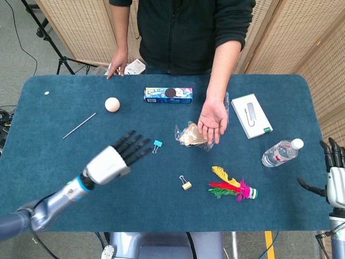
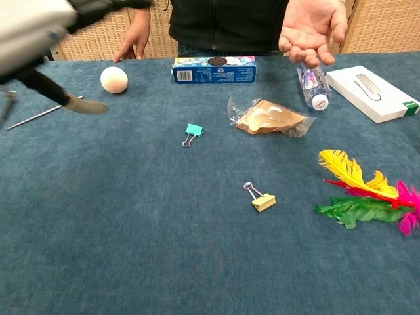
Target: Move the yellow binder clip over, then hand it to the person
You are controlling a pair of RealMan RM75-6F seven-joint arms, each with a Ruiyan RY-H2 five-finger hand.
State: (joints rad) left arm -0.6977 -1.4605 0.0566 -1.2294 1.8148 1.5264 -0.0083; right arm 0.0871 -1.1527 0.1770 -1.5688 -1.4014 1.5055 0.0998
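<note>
The yellow binder clip (image 1: 185,184) (image 2: 261,198) lies alone on the blue table, left of the feathers. My left hand (image 1: 119,156) (image 2: 46,33) hovers well to its left with fingers spread and nothing in it. My right hand (image 1: 334,174) stays at the table's right edge, fingers apart and empty. The person's open palm (image 1: 213,122) (image 2: 311,25) waits face up beyond the clip.
A teal binder clip (image 1: 157,144) (image 2: 192,132) lies near my left fingertips. Also on the table (image 1: 59,116): a brown wrapper (image 1: 190,135), cookie box (image 1: 168,95), ball (image 1: 112,104), metal rod (image 1: 78,125), coloured feathers (image 1: 233,188), water bottle (image 1: 281,152) and white box (image 1: 251,115).
</note>
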